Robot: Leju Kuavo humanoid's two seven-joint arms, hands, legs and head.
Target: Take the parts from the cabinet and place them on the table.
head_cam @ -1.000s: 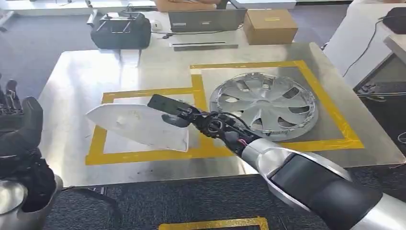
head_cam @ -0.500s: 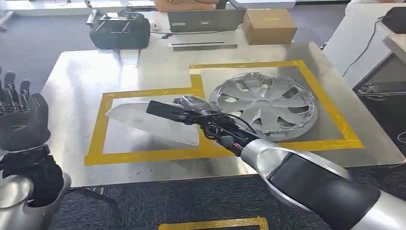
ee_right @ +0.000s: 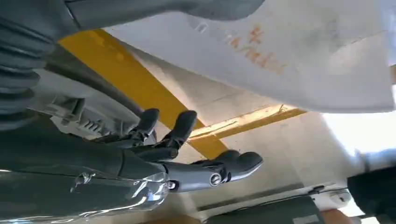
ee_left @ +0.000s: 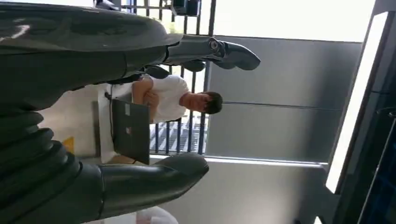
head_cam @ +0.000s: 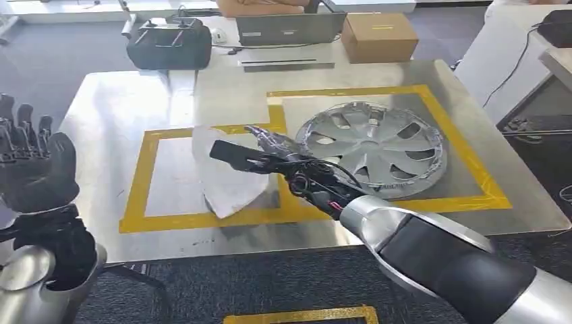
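A white panel part (head_cam: 229, 177) stands tilted inside the left yellow-taped square (head_cam: 138, 182) on the metal table (head_cam: 111, 115), its lower tip near the front tape. My right hand (head_cam: 268, 150) reaches over its right edge with fingers stretched out. In the right wrist view the white panel part (ee_right: 299, 56) lies past the thumb, and the right hand (ee_right: 187, 158) has only table and tape between thumb and fingers. A silver hubcap (head_cam: 374, 145) lies flat in the right taped square. My left hand (head_cam: 34, 169) is raised off the table's left side, its fingers apart and holding nothing; the left hand (ee_left: 70, 74) holds nothing.
A black bag (head_cam: 168, 42), a laptop (head_cam: 290, 28) and a cardboard box (head_cam: 380, 35) stand beyond the table's far edge. A person (ee_left: 173, 100) sits behind the laptop. Another table edge (head_cam: 519, 47) lies at the right.
The white panel swung from lying flat and pointing left to standing tilted nearer the middle tape. My right hand's fingers spread off it. My left hand rose a little.
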